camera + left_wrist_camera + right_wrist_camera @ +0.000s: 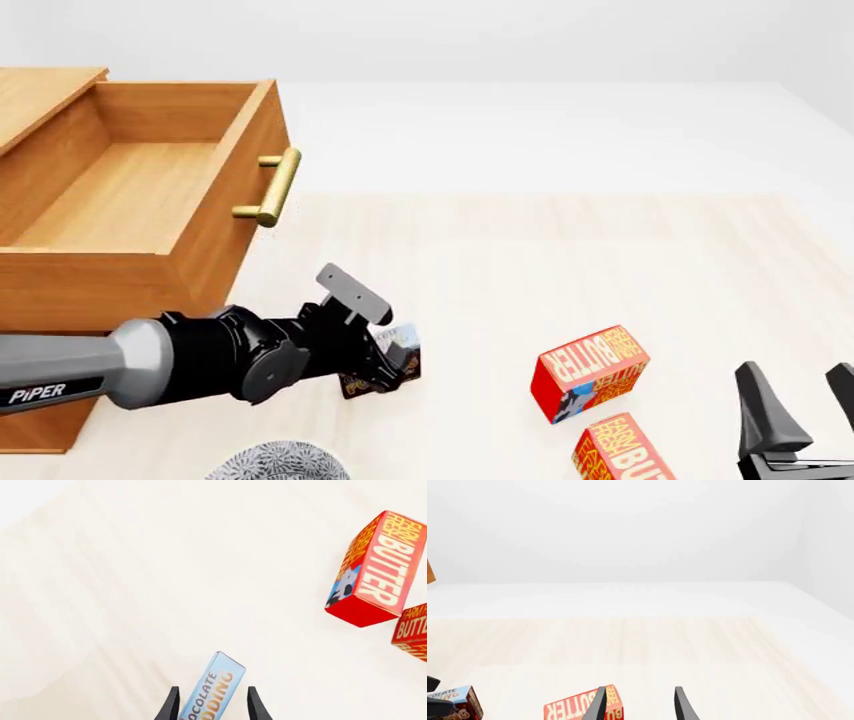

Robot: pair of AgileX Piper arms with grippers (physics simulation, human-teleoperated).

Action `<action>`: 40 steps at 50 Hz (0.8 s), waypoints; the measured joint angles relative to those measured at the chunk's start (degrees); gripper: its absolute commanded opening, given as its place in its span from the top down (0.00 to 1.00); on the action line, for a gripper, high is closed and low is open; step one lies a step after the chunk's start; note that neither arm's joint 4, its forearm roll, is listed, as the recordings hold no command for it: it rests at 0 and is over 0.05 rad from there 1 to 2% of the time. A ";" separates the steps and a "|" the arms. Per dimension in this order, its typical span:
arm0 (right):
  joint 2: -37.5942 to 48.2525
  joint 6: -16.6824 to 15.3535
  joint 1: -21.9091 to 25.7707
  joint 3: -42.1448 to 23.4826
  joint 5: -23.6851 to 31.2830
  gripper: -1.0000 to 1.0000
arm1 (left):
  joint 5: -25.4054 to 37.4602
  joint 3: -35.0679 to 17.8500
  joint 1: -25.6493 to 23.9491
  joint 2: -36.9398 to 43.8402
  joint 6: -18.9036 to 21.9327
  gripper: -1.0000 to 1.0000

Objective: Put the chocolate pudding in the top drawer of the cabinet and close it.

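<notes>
The chocolate pudding (pixel 212 690) is a thin light-blue box with white lettering. It stands between the fingers of my left gripper (pixel 212 707), which is open around it. In the front view the pudding (pixel 394 365) shows at the tip of the left gripper (pixel 380 360), on the table, right of and below the cabinet (pixel 47 90). The top drawer (pixel 134 190) is pulled out and open, its brass handle (pixel 274 190) facing right. My right gripper (pixel 801 400) is open and empty at the lower right. The pudding (pixel 457 702) also shows in the right wrist view.
Two red-orange butter boxes (pixel 590 370) (pixel 625 450) lie on the table between the two grippers. One butter box (pixel 570 707) sits just beside the right gripper's fingers (pixel 599 705). A grey patterned round object (pixel 280 462) shows at the bottom edge under the left arm.
</notes>
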 measured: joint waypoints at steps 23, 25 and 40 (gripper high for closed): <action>0.00 0.00 0.00 0.00 0.00 0.00 | -2.39 -0.46 0.01 2.57 -1.38 0.00; 0.00 0.00 0.00 0.00 0.00 0.00 | -2.56 -0.53 0.01 2.73 -1.40 0.00; 0.00 0.00 0.00 0.00 0.00 0.00 | -3.15 -0.75 -0.29 3.83 -1.81 0.00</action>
